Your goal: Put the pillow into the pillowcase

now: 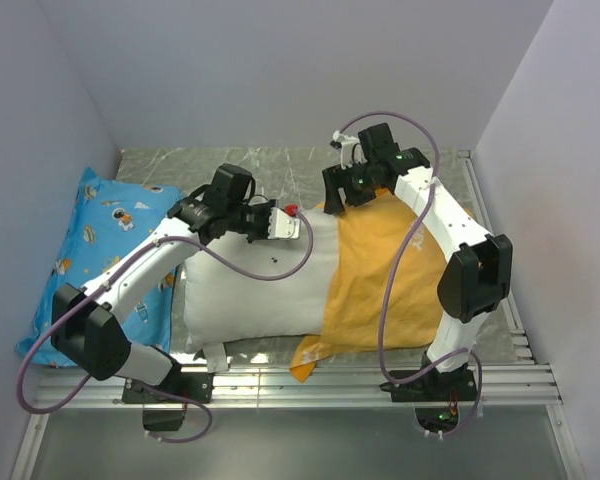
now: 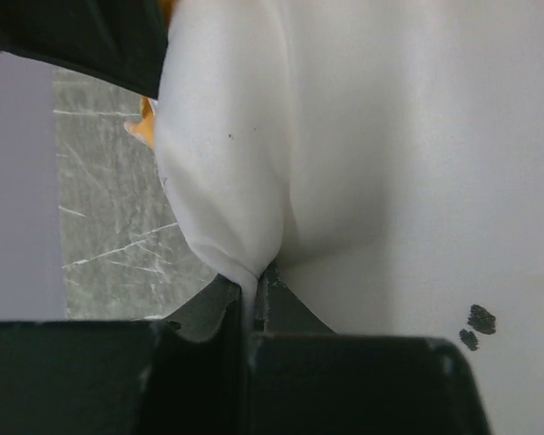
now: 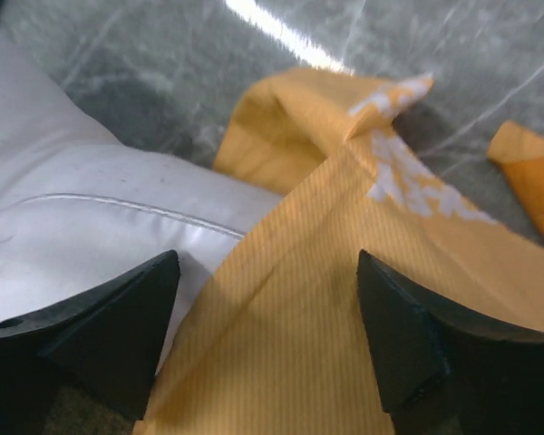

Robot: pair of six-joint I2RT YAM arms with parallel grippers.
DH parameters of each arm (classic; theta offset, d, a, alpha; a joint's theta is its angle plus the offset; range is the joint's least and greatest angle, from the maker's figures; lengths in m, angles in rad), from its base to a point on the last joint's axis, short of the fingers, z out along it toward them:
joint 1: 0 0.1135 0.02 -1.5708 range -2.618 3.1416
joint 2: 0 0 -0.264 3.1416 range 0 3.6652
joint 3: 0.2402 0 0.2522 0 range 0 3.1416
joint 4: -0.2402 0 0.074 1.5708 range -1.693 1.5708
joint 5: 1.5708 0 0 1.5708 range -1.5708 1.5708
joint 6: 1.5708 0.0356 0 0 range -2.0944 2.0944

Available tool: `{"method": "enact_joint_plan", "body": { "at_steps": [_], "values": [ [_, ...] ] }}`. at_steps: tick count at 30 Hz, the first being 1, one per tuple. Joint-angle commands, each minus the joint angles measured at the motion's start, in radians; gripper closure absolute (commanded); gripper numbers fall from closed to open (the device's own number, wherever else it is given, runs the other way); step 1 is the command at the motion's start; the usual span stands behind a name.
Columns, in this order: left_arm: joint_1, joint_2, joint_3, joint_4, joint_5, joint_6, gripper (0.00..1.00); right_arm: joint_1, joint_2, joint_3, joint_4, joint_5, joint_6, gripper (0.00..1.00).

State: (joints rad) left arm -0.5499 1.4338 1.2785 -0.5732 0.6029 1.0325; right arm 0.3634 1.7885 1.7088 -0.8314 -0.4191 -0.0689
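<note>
Left pincer (image 2: 251, 288) pinches pillow (image 2: 390, 181) fabric, arm stretched forward-right.

Top view: high above the near edge, facing down and forward over the whole bench (image 1: 280, 165).
Left wrist view: looks along the left gripper (image 2: 251, 288), very close against the pillow (image 2: 417, 163); bench strip at left.
Right wrist view: looks down past the right gripper (image 3: 267, 272), close over the pillowcase (image 3: 290, 344) edge.
Shared: pillow, pillowcase and bench appear in all three.
</note>
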Motion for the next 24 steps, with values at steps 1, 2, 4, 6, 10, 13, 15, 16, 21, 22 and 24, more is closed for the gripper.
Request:
{"method": "enact_joint_plan", "body": {
  "at_steps": [1,2,4,6,10,13,15,16,21,22,24],
  "values": [
    [-0.015,-0.059,-0.001,0.091,-0.009,0.055,1.0,0.012,0.022,0.008,-0.12,0.02,-0.034,0.33],
    [-0.013,-0.061,-0.001,0.095,-0.011,0.054,1.0,0.014,0.017,0.008,-0.117,0.011,-0.028,0.42],
    [-0.013,-0.056,0.002,0.101,-0.011,0.057,1.0,0.019,0.009,0.017,-0.091,-0.001,-0.008,0.67],
    [-0.015,-0.053,0.007,0.108,0.001,0.058,1.0,0.02,-0.014,0.021,-0.034,-0.039,0.018,0.76],
    [-0.034,-0.044,0.001,0.163,0.005,0.064,1.0,0.049,-0.057,0.022,0.093,-0.151,0.108,0.92],
    [-0.062,-0.024,0.012,0.208,0.005,0.058,1.0,0.078,-0.08,-0.007,0.185,-0.193,0.148,1.0],
    [-0.068,-0.009,0.018,0.243,0.011,0.049,1.0,0.094,-0.081,-0.02,0.237,-0.236,0.181,0.95],
    [-0.071,-0.004,0.018,0.254,0.014,0.044,1.0,0.101,-0.083,-0.035,0.254,-0.247,0.211,0.93],
    [-0.099,0.011,0.033,0.283,0.043,0.049,1.0,0.155,-0.067,-0.051,0.334,-0.245,0.273,0.84],
    [-0.111,0.01,0.032,0.282,0.044,0.057,1.0,0.157,-0.064,-0.058,0.35,-0.242,0.302,0.83],
    [-0.12,0.001,0.022,0.292,0.046,0.061,1.0,0.157,-0.058,-0.054,0.36,-0.222,0.307,0.86]
  ]
}}
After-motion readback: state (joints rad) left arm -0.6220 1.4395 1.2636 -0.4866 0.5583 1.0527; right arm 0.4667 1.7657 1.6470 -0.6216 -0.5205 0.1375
